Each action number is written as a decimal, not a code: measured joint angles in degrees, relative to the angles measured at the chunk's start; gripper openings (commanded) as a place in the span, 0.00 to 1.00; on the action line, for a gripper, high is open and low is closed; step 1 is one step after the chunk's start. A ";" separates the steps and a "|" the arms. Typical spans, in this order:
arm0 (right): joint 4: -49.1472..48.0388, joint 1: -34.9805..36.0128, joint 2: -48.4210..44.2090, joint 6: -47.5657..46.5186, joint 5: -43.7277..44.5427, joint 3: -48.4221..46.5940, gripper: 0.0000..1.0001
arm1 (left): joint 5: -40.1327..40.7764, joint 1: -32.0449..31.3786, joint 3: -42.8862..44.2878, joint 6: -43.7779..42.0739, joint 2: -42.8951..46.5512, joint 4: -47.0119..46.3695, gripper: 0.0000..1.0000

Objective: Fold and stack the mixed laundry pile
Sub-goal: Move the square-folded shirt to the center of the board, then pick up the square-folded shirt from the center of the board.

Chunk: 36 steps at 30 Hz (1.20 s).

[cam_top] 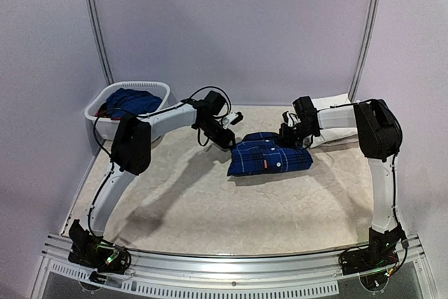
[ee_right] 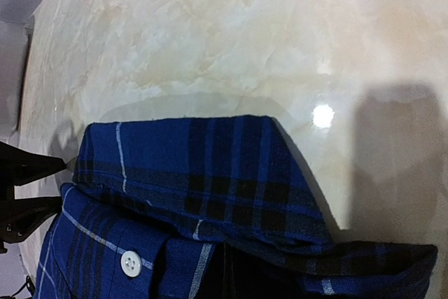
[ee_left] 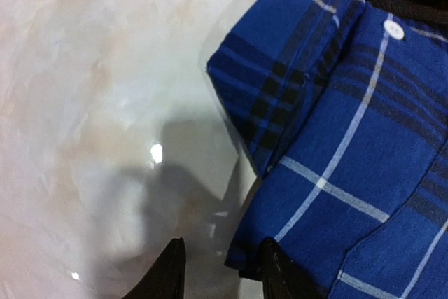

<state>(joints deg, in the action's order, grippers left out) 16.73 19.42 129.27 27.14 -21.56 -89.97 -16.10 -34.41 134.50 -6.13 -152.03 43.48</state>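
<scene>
Since the navy plaid shirt (cam_top: 269, 157) already lies as a compact folded block at the middle of the tabletop (cam_top: 210, 204), both arms reach in to its far edge. The aim looks to be either tidying the fold or carrying the shirt off to a stack.

At centre frame of the overhead view, the left claw (cam_top: 225, 136) sits by the shirt's upper left corner. Its wrist view shows the fingers (ee_left: 168, 278) apart, with bare tabletop between them and the cloth's edge just beside one finger. It is released and gripping nothing.

The right claw (cam_top: 290, 134), at the shirt's upper right corner, is clenched. Whether cloth is pinched in it I cannot tell.

A white folded piece (cam_top: 334, 122) lies just right of the shirt, probably where the stack is meant to go. A solid blue piece (cam_top: 133, 101) sits in the white basket (cam_top: 94, 113) at upper left, so much of the task looks undone.
</scene>
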 measured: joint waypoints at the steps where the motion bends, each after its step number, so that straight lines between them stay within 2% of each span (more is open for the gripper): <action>1: -0.85 0.31 -0.42 0.28 0.15 0.83 0.00 | -0.02 0.00 -2.82 0.22 1.49 -1.55 0.36; 7: -5.60 6.29 -5.99 4.33 2.86 10.12 0.00 | 0.48 0.02 -26.47 2.89 15.56 -7.13 0.36; 11: -3.26 12.17 -10.67 6.56 5.07 14.80 0.00 | 2.40 -0.59 -40.61 4.50 25.79 -8.98 0.45; 15: 0.52 15.98 -13.44 6.38 6.21 14.03 0.00 | 6.69 -1.84 -46.05 5.25 32.70 -8.98 0.56; 18: 3.78 16.46 -15.54 5.29 7.80 11.37 0.01 | 9.73 -3.13 -49.11 5.25 38.29 -10.56 0.60; 22: 6.56 15.76 -21.27 3.39 10.38 9.79 0.10 | 10.58 -3.85 -49.99 4.02 42.18 -12.28 0.69; 25: 7.93 15.54 -26.29 1.90 11.15 9.86 0.13 | 8.76 -4.26 -49.70 1.86 42.49 -13.18 0.72; 28: 8.07 15.52 -30.86 0.98 11.69 12.02 0.14 | 4.63 -5.09 -46.75 -0.83 40.04 -11.74 0.70; 36: 9.88 15.56 -42.29 1.31 14.62 26.75 0.15 | -3.76 -6.71 -32.57 -4.42 27.12 -6.08 0.62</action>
<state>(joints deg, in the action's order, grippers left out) 26.61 34.98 86.98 28.45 -6.94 -63.22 -19.86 -41.12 101.93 -10.55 -124.90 37.41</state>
